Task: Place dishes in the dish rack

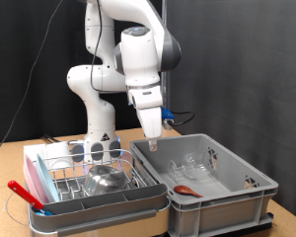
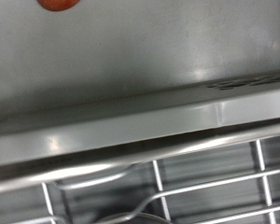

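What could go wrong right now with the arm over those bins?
The gripper hangs right above the grey crate's wall beside the dish rack; descending there, it might strike the rim. The clear glass in the crate is hard to see, so a grasp may miss or knock it.

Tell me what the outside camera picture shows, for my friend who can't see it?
A white robot arm holds its tool over the grey crate, which contains a clear glass. On the exterior view's left, a steel bowl sits in the wire dish rack.
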Robot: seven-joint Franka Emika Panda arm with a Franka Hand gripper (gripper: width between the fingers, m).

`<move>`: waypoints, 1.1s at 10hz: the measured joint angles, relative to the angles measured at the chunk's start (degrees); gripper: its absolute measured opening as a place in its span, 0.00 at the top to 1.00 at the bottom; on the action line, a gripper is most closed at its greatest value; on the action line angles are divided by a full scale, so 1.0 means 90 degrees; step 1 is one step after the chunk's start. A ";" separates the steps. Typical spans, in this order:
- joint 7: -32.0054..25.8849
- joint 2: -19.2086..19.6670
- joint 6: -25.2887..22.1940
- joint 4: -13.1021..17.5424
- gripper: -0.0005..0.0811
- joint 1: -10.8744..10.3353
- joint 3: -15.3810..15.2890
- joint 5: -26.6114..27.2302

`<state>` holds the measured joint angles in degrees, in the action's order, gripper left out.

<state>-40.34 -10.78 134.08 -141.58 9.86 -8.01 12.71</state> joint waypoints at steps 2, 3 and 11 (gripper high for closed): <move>0.1082 -0.0044 0.0328 -0.0142 0.00 -0.0024 -0.0144 0.0395; 0.1599 -0.0110 0.0436 -0.0231 0.00 -0.0043 -0.0247 0.0548; 0.5472 -0.0253 0.0759 -0.0471 0.00 0.0064 -0.1353 0.0148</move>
<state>8.91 -13.06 140.91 -145.82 10.44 -20.19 14.04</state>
